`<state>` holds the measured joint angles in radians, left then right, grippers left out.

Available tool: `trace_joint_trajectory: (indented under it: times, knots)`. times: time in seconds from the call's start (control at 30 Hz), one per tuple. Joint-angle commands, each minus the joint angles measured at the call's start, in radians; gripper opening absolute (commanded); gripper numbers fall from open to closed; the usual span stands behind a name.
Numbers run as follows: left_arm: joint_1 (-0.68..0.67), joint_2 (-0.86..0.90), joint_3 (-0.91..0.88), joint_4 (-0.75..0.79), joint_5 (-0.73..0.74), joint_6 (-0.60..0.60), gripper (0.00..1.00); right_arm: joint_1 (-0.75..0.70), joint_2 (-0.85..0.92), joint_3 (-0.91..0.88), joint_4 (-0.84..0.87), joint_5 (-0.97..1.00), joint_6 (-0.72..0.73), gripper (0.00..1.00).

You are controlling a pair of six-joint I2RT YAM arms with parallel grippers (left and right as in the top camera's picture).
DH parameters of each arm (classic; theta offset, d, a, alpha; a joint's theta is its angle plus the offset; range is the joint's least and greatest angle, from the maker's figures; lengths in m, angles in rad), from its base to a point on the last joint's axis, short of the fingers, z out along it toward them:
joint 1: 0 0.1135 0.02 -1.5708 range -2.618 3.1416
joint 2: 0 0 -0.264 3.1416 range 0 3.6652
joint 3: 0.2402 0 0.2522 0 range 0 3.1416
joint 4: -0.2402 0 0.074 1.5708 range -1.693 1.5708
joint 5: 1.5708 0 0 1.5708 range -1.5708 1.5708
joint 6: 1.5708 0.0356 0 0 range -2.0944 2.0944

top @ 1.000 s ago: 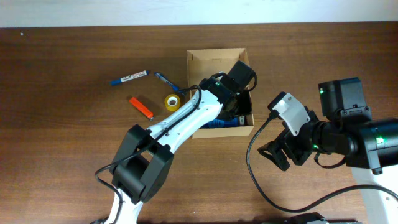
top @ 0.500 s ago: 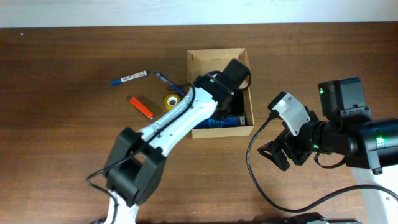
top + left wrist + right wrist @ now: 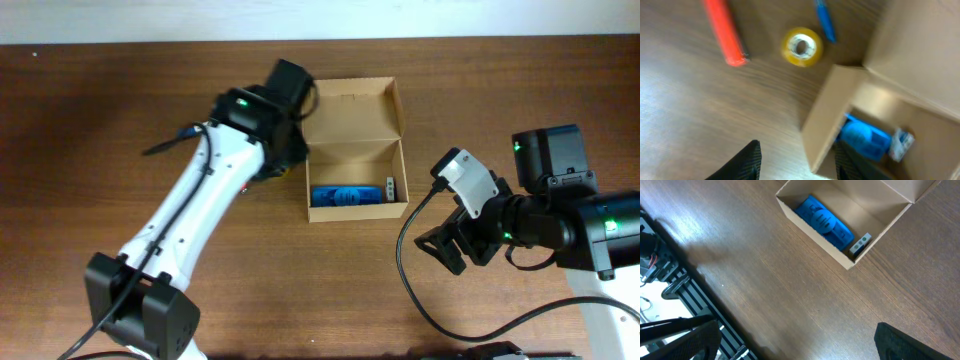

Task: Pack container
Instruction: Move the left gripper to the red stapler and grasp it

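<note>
The container (image 3: 353, 152), a tan cardboard box, stands open at the table's middle with its lid (image 3: 350, 104) folded back. Inside lie a blue item (image 3: 345, 195) and a small white item (image 3: 388, 188). My left gripper (image 3: 286, 152) hovers just left of the box, open and holding nothing. In the left wrist view its fingers (image 3: 747, 162) straddle the container's left wall (image 3: 826, 120), above the table. Beyond lie a yellow tape roll (image 3: 801, 46), an orange marker (image 3: 725, 32) and a blue pen (image 3: 825, 20). My right gripper (image 3: 800, 345) is wide open over bare table, right of the container (image 3: 840, 210).
A blue-and-white pen (image 3: 186, 130) pokes out from under the left arm. The table's near edge and a dark metal frame (image 3: 670, 280) show in the right wrist view. The right arm's body (image 3: 560, 215) fills the table's right side.
My left arm has pulled up out of the box and swung left, uncovering the box's inside. It now covers the tape and marker from above. The right arm has not moved.
</note>
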<state>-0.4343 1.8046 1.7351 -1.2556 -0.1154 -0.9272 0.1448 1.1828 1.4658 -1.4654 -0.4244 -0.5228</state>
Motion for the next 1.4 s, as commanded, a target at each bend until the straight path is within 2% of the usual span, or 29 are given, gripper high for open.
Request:
trace_joint_trajectory:
  times: [0.0,0.13,0.23,0.47,0.7,1.07,1.2,1.37]
  knots:
    - [0.063,-0.017,-0.004,-0.024,-0.058,-0.120,0.47,-0.001,-0.003,-0.003,0.000,-0.009,0.008,0.99]
    - [0.180,-0.015,-0.085,0.026,-0.072,-0.213,0.47,-0.001,-0.003,-0.003,0.000,-0.009,0.008,0.99]
    - [0.241,0.008,-0.186,0.180,-0.061,-0.213,0.47,-0.001,-0.003,-0.003,0.000,-0.009,0.008,0.99]
    - [0.267,0.206,-0.209,0.320,0.001,-0.212,0.48,-0.001,-0.003,-0.003,0.000,-0.010,0.008,0.99]
    - [0.282,0.320,-0.209,0.328,0.075,-0.201,0.48,-0.001,-0.003,-0.003,0.000,-0.009,0.008,0.99]
    - [0.282,0.380,-0.210,0.316,0.105,-0.201,0.47,-0.001,-0.003,-0.003,0.000,-0.010,0.008,0.99]
    - [0.282,0.380,-0.210,0.313,0.105,-0.201,0.24,-0.001,-0.003,-0.003,0.000,-0.010,0.008,0.99]
    - [0.282,0.379,-0.210,0.313,0.105,-0.201,0.07,-0.001,-0.003,-0.003,0.000,-0.009,0.008,0.99]
